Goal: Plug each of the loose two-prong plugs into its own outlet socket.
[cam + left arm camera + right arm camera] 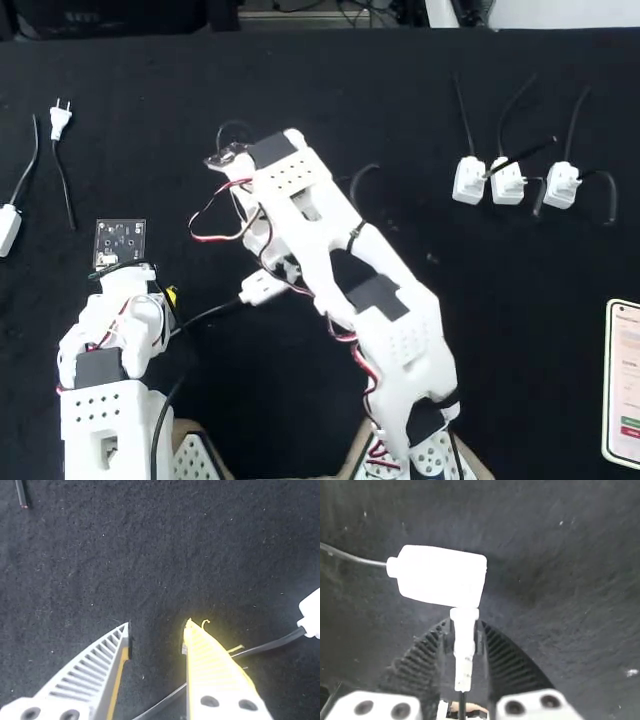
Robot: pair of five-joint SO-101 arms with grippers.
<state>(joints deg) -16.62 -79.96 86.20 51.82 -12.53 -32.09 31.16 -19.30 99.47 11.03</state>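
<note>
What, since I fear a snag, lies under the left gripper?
Black cloth lies under the open left gripper. A black cable runs beneath its yellow finger toward the white socket; the stretch under that finger is covered.

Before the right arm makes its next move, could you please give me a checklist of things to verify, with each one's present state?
1. Right gripper shut on the slim white plug: ok.
2. Plug's collar against the white rectangular socket block: ok.
3. Prongs fully seated: cannot tell, hidden.
4. Left gripper bracing that block: not ok; it is open over the black cloth.
5. White two-prong plug with black cable, upper left in the high view, plugged in: not ok; it lies loose.
</note>
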